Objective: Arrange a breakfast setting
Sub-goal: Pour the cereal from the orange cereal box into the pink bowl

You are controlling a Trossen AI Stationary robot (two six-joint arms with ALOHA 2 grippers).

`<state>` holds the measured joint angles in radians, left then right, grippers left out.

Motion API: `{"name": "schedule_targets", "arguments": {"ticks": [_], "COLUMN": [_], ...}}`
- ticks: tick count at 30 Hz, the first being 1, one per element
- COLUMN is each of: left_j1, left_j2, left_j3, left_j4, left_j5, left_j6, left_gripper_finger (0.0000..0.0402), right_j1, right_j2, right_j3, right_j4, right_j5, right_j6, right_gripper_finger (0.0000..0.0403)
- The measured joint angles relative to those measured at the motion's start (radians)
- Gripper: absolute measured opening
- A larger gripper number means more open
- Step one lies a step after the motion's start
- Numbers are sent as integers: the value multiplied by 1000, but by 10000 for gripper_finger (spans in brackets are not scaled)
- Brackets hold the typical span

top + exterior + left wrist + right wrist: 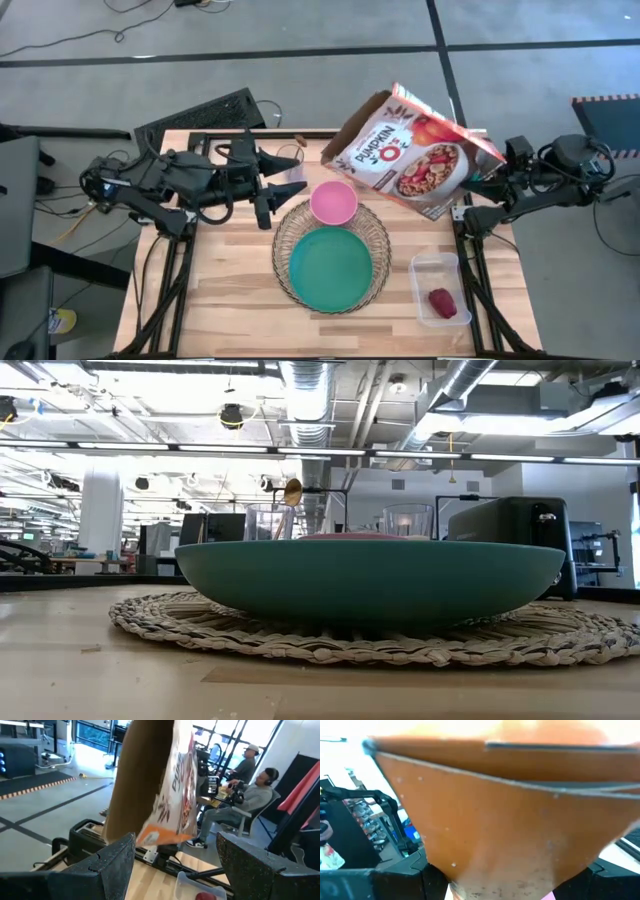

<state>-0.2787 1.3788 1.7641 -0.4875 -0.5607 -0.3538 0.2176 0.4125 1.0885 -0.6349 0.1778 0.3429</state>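
A pink bowl [333, 202] sits on the far rim of a round woven charger [372, 228]. A teal plate [330, 268] lies on the charger and fills the low view [370, 580]. A dark red fruit [443, 303] lies in a clear tub [428, 270] at the near right. My right gripper [468, 200] is shut on a tilted cereal box [410, 152], held over the table's far right. The box's open top [352, 128] is beyond the bowl's far side. My left gripper [288, 180] is open and empty, left of the bowl. No bagel shows. My right gripper pinches the cereal box at its closed bottom end [510, 870], one finger [395, 877] on each broad face. The fingers come level from the table's right side. The box is lifted clear and tipped, with its open top toward the far left.
A black toaster [200, 115] stands at the far right corner and shows in the low view [510, 540]. Bare wood lies at the near left [220, 290]. People sit beyond the table in the left wrist view [240, 800].
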Motion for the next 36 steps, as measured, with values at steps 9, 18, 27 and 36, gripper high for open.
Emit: {"name": "schedule_targets", "arguments": {"ticks": [9, 18, 27, 36], "left_j1": [-3, -3, -3, 4], "left_j2": [13, 32, 32, 61], "left_j3": [0, 0, 0, 0], "left_j4": [-2, -1, -1, 0], "left_j5": [-1, -2, -25, -29], "left_j6": [-38, -65, -77, -78], "left_gripper_finger": [261, 261, 261, 261], "right_j1": [-3, -11, -11, -11], "right_j2": [-37, -98, -100, -149], "right_j3": [0, -20, -20, -39], "right_j4": [-102, -221, -305, -381], "right_j5": [-19, -20, -18, 7], "right_j6": [24, 79, 87, 121], "right_gripper_finger": [290, 290, 290, 290]}}
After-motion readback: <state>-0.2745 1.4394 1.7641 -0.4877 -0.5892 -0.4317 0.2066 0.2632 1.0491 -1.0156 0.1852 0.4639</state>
